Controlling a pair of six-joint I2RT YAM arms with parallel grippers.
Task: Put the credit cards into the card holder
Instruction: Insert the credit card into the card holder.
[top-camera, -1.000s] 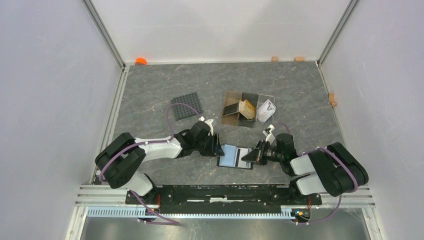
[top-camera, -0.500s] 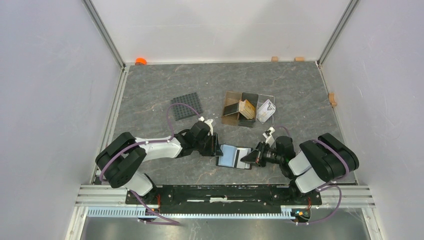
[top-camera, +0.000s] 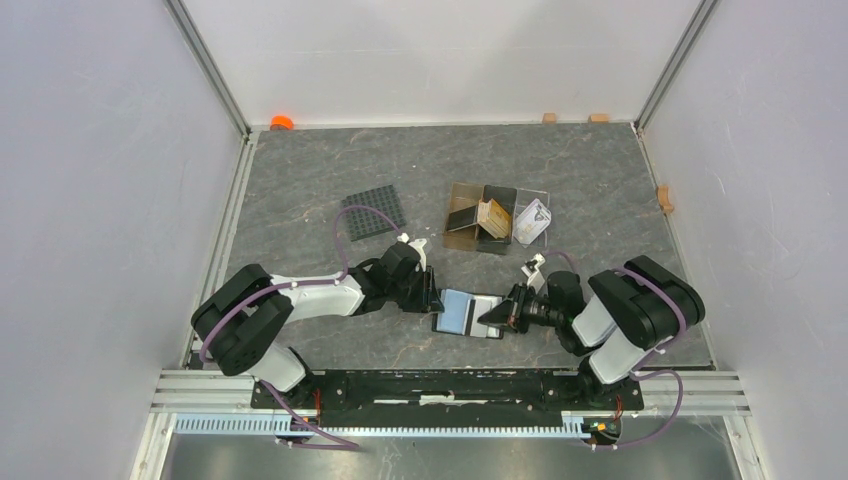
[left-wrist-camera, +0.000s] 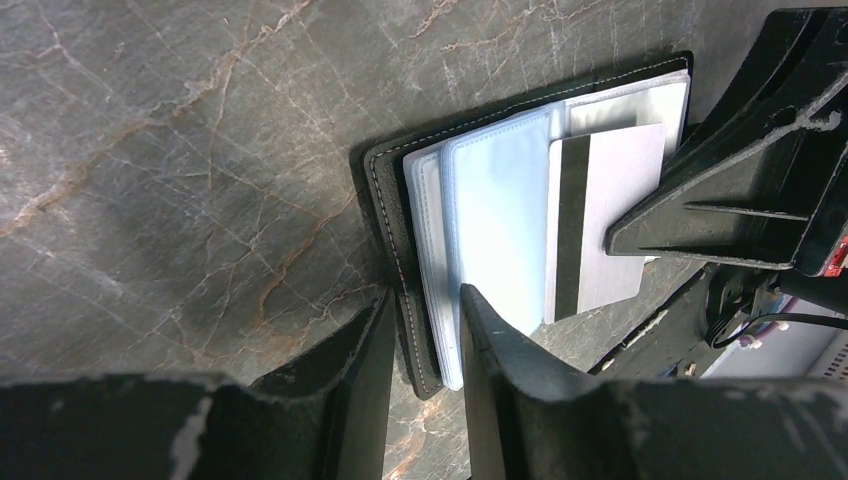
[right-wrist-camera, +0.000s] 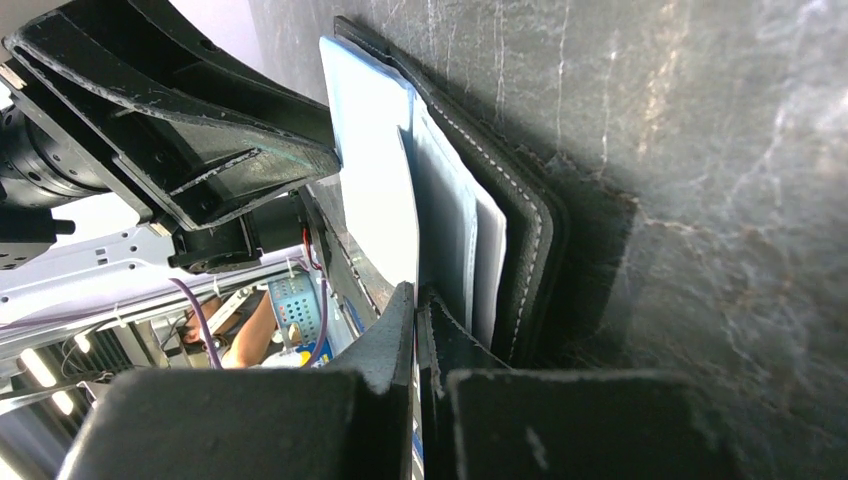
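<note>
The holder (top-camera: 460, 311) lies open on the table (top-camera: 300, 170), near the front edge and between the two arms, its pale blue-grey pages up and the black cover showing as a stitched rim around them.

The left gripper (left-wrist-camera: 425, 297) comes in from the holder's left side. Its jaws stand a narrow gap apart, and the cover's rim and the edges of the pages fill that gap. They seem to be nipping that edge, though the wrist view does not make the contact plain.

The right gripper (right-wrist-camera: 415, 300) reaches in from the opposite side, its jaws all but closed on a card (left-wrist-camera: 608, 210). This card is whitish with a dark stripe down its inner end. It lies flat over the right-hand pages and stops just short of the holder's near edge, with the fingers pinching its outer end.

Farther back on the table stands a brown box (top-camera: 465, 222) with a tan card (top-camera: 492, 216) leaning inside it. A clear tray (top-camera: 533, 221) sits just beside the box on the right, and a black mat (top-camera: 373, 211) lies well to its left.
</note>
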